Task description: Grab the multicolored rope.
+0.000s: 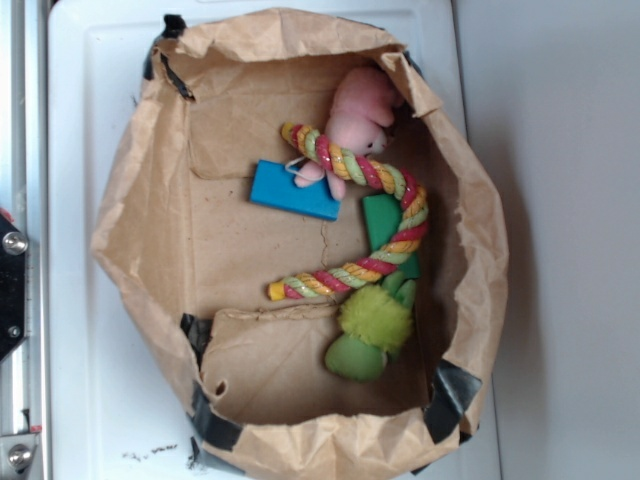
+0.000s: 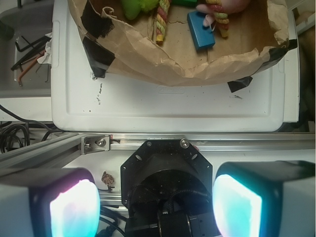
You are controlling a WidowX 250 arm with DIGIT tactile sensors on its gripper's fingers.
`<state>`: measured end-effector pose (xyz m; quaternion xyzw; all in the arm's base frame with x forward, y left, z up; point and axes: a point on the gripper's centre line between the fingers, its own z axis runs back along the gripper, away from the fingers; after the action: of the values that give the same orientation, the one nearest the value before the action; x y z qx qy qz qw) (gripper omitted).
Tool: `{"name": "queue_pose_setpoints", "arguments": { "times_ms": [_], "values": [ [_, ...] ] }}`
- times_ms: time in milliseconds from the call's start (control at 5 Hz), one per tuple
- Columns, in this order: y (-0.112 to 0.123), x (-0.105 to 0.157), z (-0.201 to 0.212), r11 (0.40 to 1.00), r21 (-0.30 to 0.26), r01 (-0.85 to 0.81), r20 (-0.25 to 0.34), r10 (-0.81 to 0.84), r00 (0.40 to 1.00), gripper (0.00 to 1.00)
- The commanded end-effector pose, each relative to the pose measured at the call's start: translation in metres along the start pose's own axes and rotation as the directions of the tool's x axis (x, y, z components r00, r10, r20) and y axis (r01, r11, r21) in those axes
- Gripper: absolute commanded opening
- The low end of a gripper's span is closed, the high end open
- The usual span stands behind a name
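The multicolored rope (image 1: 385, 200), twisted in red-pink, yellow and light green, curves in a long C inside the brown paper bin (image 1: 130, 230), from beside the pink plush toy (image 1: 358, 112) down past the fuzzy green plush toy (image 1: 372, 330). In the wrist view only two rope ends (image 2: 162, 19) show at the top edge. My gripper (image 2: 155, 205) is open, its glowing pads (image 2: 74, 210) wide apart with nothing between them, hovering above the robot base, well short of the bin. The gripper does not show in the exterior view.
A blue block (image 1: 295, 190) lies beside the rope and a green block (image 1: 380, 222) under its bend. The bin stands on a white tray (image 1: 70, 130), patched with black tape (image 1: 450, 395). An aluminium rail (image 2: 237, 143) and tools (image 2: 29, 54) lie near the base.
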<state>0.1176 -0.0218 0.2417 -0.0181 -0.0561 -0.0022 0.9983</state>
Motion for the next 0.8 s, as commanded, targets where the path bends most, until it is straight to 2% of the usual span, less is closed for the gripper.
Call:
{"name": "queue_pose_setpoints", "arguments": {
  "times_ms": [0, 200, 400, 600],
  "values": [
    [0.000, 0.000, 0.000, 1.000, 0.000, 0.000, 0.000, 0.000, 1.000, 1.00],
    [-0.011, 0.032, -0.008, 0.998, -0.012, -0.069, -0.006, 0.069, 0.998, 1.00],
    [-0.026, 0.063, -0.018, 0.994, 0.008, -0.105, 0.049, 0.104, 0.993, 1.00],
    [-0.037, 0.089, -0.028, 0.996, 0.004, -0.092, 0.108, 0.091, 0.990, 1.00]
  ]
}}
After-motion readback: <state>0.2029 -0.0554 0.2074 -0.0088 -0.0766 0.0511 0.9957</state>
